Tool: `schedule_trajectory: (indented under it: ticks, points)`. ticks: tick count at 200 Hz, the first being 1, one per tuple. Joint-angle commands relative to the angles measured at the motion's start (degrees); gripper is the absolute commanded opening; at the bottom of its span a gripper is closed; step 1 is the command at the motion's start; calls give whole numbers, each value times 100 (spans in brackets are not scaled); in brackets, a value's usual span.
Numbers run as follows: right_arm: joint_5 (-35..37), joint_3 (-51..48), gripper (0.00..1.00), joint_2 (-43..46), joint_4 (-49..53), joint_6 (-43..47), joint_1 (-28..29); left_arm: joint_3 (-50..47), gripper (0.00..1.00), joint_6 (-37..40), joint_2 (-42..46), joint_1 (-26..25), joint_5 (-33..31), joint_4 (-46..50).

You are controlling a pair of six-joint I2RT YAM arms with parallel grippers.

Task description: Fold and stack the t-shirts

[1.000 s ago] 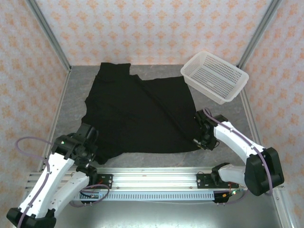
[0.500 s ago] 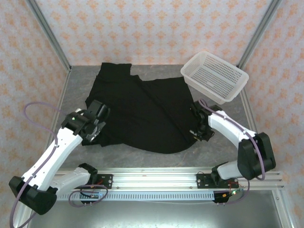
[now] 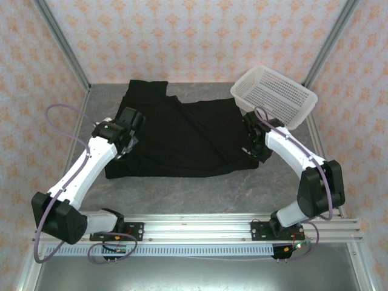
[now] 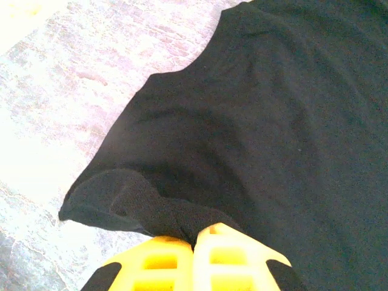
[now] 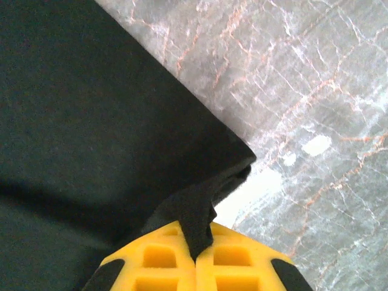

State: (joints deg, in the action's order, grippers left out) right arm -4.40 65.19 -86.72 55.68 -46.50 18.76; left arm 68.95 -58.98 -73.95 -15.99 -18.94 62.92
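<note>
T-shirt [image 3: 182, 142] lies just beside white basket [image 3: 273, 97].

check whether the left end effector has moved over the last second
Yes. In the top view the left end effector, shut on the t-shirt, has gone from beside the base rail away toward the back wall.

White perforated plastic basket [image 3: 274, 97] at far-right corner of the table [image 3: 182, 191], skewed to the edges, near the right frame post [image 3: 330, 42]. Grey marble-pattern top, pale veins, glare patches in wrist views. Pink wallpaper with orange motifs [image 3: 200, 42] on three sides. Second aluminium post [image 3: 62, 42] at back left. Slotted aluminium rail [image 3: 194, 229] along near edge, cabling underneath.
</note>
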Motion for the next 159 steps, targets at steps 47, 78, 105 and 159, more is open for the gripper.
schedule_trajectory:
  ticks: [47,78,105,159]
  points:
    - [322,818,0,-958,-184,158,-190,437,0,952,-554,445,-503,-313]
    - [366,1214,0,-1389,-206,236,-206,510,0,1407,-850,560,-438,-639]
    - [431,1463,0,-1669,-198,264,-214,680,0,1781,-1161,664,-415,-858]
    - [440,1805,0,-2140,-227,316,-217,1212,0,2479,-1946,823,-354,-974]
